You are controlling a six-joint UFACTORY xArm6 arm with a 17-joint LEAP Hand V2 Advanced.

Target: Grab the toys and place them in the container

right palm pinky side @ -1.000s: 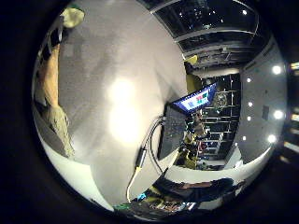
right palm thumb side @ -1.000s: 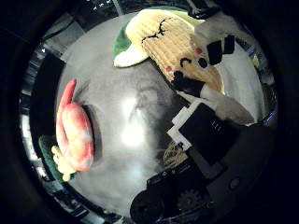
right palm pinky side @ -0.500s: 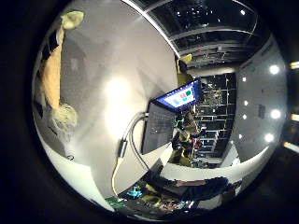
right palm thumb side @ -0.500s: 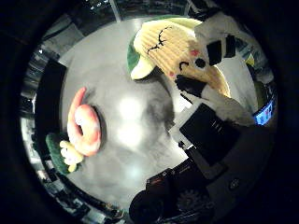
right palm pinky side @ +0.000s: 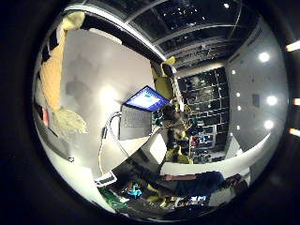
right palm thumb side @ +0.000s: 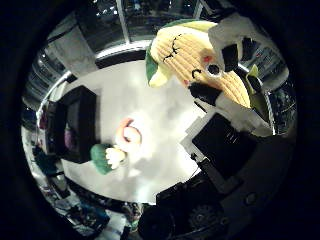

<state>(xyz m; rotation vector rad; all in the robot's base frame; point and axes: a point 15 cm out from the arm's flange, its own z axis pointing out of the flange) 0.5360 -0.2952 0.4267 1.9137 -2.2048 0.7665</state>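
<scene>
The hand (right palm thumb side: 235, 125) is carrying a corn-cob plush (right palm thumb side: 200, 55) above the worktop (right palm thumb side: 160, 115), its fingers (right palm thumb side: 227, 47) curling round the toy, presumably so it stays put on the way to the black container (right palm thumb side: 75, 125). The plush is yellow with green husk leaves and a stitched face. A pink shrimp toy (right palm thumb side: 130, 135) and a green-and-cream toy (right palm thumb side: 107, 157) are lying beside the container.

1 corn toy (right palm thumb side: 200, 60), 1 shrimp toy (right palm thumb side: 129, 137), 1 green-and-cream toy (right palm thumb side: 107, 157), 1 container (right palm thumb side: 75, 125).
</scene>
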